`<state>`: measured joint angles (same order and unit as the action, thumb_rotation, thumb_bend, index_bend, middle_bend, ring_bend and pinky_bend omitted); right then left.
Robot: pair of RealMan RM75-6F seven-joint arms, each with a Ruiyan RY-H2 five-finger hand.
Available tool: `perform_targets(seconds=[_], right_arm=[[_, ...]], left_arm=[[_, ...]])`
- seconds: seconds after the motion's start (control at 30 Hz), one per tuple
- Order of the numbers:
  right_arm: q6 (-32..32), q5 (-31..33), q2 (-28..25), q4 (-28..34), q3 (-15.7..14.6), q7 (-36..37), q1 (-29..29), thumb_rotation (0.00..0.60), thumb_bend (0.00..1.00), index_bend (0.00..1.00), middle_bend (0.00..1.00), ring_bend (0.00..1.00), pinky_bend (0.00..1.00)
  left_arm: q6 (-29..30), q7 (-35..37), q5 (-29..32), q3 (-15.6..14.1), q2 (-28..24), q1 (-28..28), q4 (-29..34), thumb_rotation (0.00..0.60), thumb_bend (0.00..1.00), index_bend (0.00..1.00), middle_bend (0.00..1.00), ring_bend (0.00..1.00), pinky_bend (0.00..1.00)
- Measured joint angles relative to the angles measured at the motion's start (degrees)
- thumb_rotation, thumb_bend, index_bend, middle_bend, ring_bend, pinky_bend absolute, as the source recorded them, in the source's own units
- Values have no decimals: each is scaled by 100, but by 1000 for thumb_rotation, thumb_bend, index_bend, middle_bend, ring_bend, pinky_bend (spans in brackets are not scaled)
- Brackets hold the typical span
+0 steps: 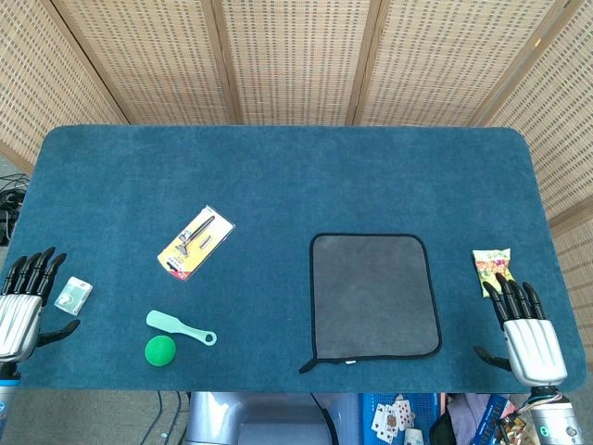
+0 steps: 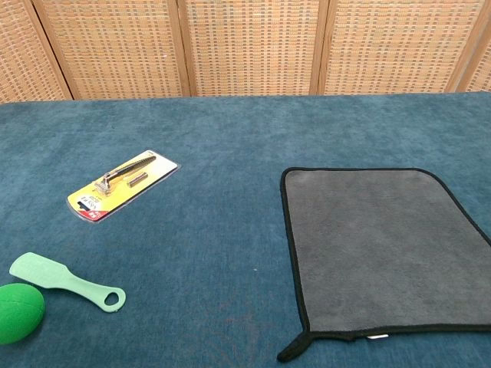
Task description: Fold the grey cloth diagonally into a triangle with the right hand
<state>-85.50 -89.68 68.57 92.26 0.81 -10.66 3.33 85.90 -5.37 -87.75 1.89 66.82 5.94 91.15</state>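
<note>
Right hand (image 1: 530, 336) sits at the near right table edge, fingers spread, holding nothing. Left hand (image 1: 23, 304) likewise at the near left edge. Grey cloth (image 1: 373, 295) lies flat and unfolded, right of centre, well apart from the right hand. Best bet: pinch the near right corner, lift low, carry it to the far left corner, align the black hems. Snack packet (image 1: 489, 268) just beyond the fingers: steer clear.
</note>
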Motion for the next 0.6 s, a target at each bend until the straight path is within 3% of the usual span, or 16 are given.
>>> perform_targets(seconds=[0.6], right_arm=[[-6,-49,7,66,-56,-63,-33,600,77,0,0,0,0]], left_arm=[[60,33,-31,-5,-47,-27,74,600,55,0,0,0,0]])
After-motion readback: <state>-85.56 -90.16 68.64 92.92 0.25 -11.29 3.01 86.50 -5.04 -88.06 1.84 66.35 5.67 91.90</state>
